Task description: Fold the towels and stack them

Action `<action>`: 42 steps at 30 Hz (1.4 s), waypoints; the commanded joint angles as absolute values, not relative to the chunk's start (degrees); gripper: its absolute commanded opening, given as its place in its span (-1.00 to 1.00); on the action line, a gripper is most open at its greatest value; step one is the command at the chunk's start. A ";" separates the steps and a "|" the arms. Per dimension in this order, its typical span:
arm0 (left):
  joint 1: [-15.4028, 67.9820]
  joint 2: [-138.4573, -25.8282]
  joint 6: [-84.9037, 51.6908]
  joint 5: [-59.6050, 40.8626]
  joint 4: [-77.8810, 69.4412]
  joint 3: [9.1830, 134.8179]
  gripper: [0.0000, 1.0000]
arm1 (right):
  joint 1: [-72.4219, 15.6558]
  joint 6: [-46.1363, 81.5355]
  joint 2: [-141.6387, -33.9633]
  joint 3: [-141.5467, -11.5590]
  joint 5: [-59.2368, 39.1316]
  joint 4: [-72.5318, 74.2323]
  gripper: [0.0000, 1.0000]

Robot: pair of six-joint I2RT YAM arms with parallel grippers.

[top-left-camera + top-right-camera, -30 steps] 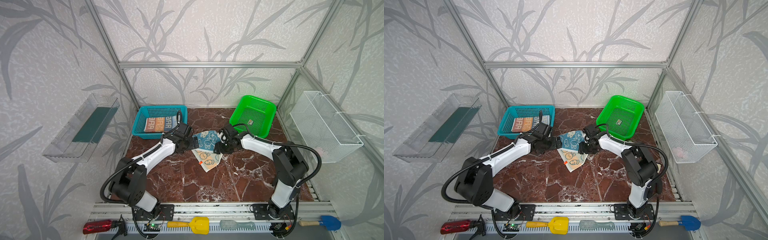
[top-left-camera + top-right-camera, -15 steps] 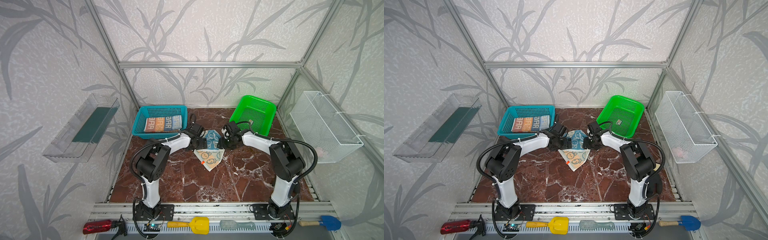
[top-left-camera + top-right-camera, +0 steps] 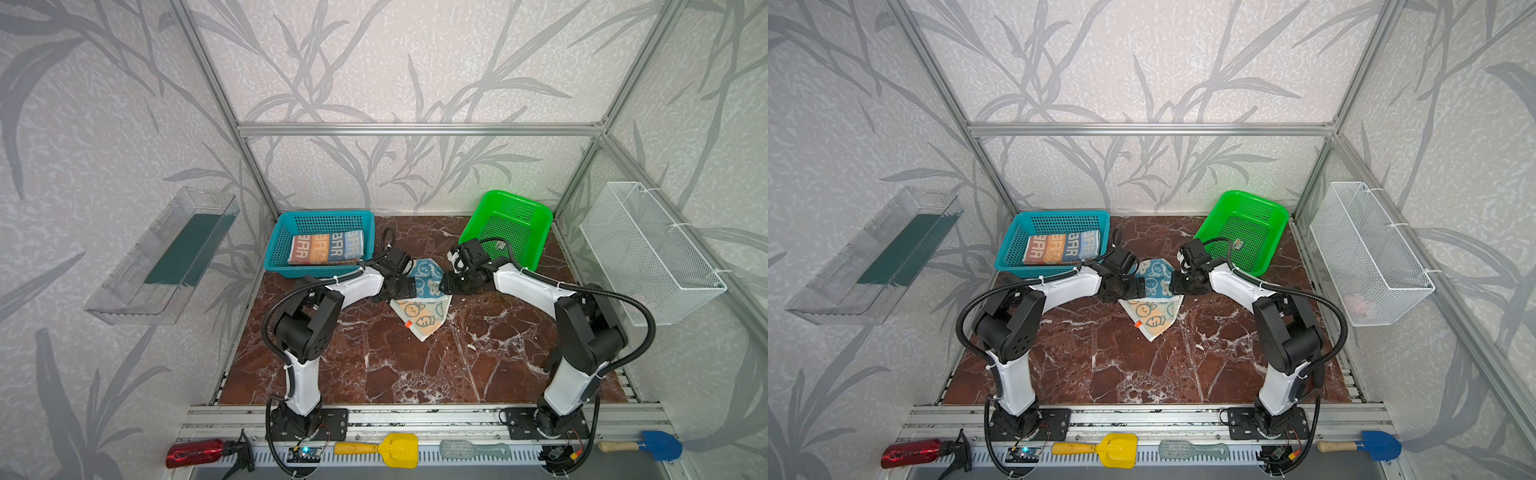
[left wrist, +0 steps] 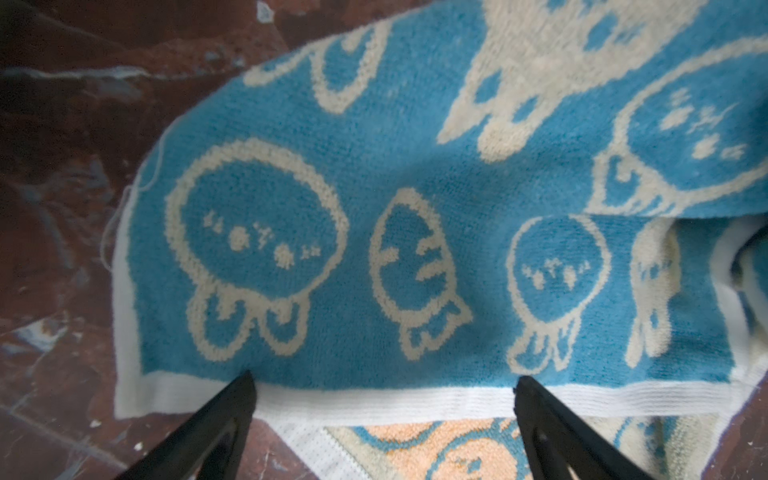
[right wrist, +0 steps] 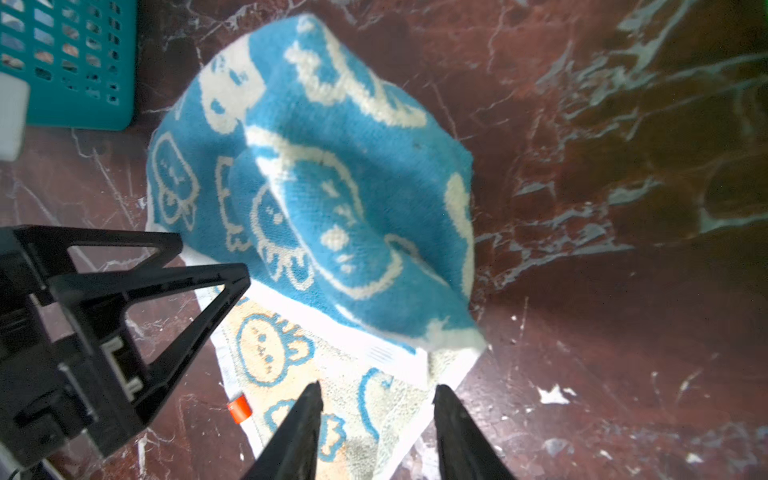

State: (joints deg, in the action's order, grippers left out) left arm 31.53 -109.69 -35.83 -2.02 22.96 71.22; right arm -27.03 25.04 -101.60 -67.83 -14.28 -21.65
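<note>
A bunny towel [image 3: 424, 277] [image 3: 1158, 275] lies bunched and partly folded, its teal-blue side over its orange side, on the marble top. My left gripper [image 4: 384, 384] [image 3: 409, 286] is wide open, its fingertips at the blue side's [image 4: 415, 199] white hem. At the opposite edge, my right gripper [image 5: 378, 392] [image 3: 446, 286] hovers with its jaws apart over the orange side's [image 5: 270, 353] corner, just below the blue side's [image 5: 332, 187] hem, holding nothing. The folded striped towel [image 3: 326, 248] [image 3: 1061, 248] lies in the teal basket.
The teal basket [image 3: 279, 239] stands at the back left and a green basket [image 3: 538, 232] at the back right. A wire basket [image 3: 648, 253] hangs on the right wall and a clear tray [image 3: 166, 257] on the left wall. Tools line the front rail [image 3: 415, 419].
My left gripper has moved right up to the blue side's edge and its elbow has folded forward. The right jaws have narrowed a little. The towel is more bunched.
</note>
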 commanded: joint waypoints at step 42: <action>32.04 -98.93 -35.76 3.49 28.07 69.58 0.98 | -27.06 24.71 -100.95 -66.65 -15.50 -21.60 -1.00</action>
